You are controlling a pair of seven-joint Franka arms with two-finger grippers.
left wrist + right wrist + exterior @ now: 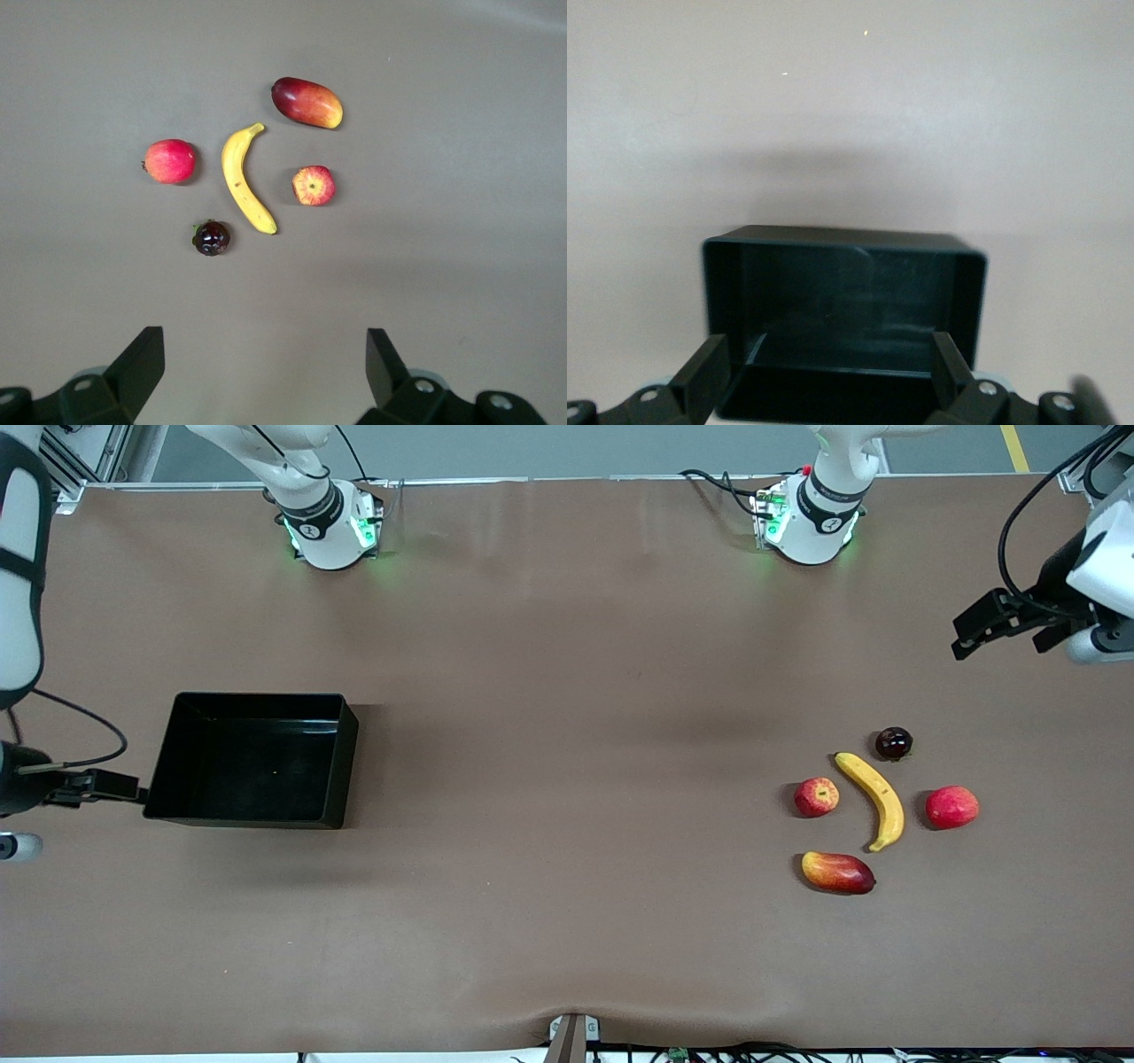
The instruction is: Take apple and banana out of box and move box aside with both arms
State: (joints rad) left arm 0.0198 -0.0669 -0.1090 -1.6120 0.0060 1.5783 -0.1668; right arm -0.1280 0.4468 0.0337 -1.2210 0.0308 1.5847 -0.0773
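The yellow banana [873, 797] lies at the left arm's end of the table, with the small red apple with yellowish patches [816, 796] beside it. Both also show in the left wrist view, the banana [244, 180] and the apple [314, 185]. The black box [341, 766] stands at the right arm's end and holds nothing. My left gripper [1001, 642] is open and empty, up in the air by the table's end; in its own view [263, 359] the fruits lie ahead of it. My right gripper [120, 786] is open, high above the table by the box; in its own view [828, 376] the box [833, 235] is right in front.
Around the banana lie a rounder red fruit [951, 807], a red-and-yellow mango-like fruit [837, 872] nearer the front camera, and a small dark round fruit [893, 742] farther from it. Bare brown table stretches between the box and the fruits.
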